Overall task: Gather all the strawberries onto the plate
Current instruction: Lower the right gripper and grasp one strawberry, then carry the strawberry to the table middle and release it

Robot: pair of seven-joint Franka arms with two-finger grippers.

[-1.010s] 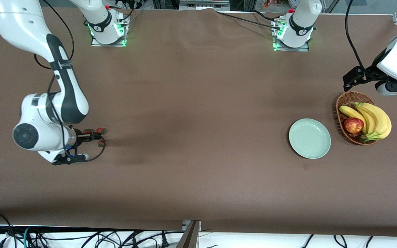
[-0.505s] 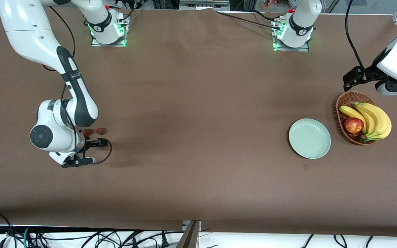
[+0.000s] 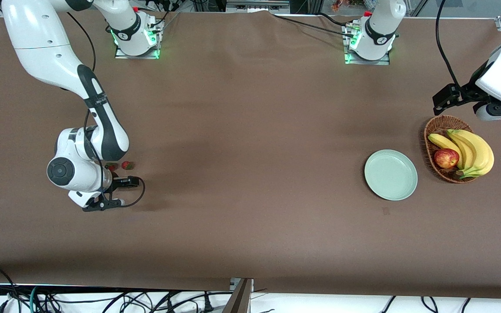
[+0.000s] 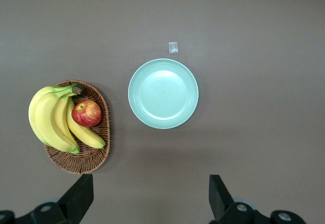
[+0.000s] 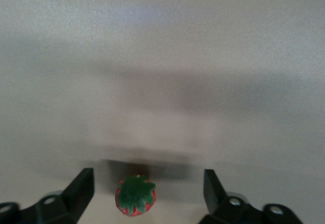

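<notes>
Two strawberries (image 3: pixel 111 166) (image 3: pixel 126 165) lie side by side on the brown table near the right arm's end. My right gripper (image 3: pixel 122 184) hangs low just nearer the camera than them. In the right wrist view a third strawberry (image 5: pixel 135 196), green cap up, lies on the table between the open fingers of my right gripper (image 5: pixel 148 183); the hand hides it in the front view. The mint-green plate (image 3: pixel 390 174) sits empty toward the left arm's end and also shows in the left wrist view (image 4: pixel 163 93). My left gripper (image 3: pixel 485 111) waits open (image 4: pixel 151 183), high above the basket.
A wicker basket (image 3: pixel 433 130) with bananas (image 3: pixel 472 150) and a red-yellow apple (image 3: pixel 446 158) stands beside the plate. A small pale scrap (image 4: pixel 173 47) lies on the table just by the plate's rim.
My right arm has shifted toward the left arm's end and now covers the third strawberry, which showed beside the hand before. The left arm has not moved.
</notes>
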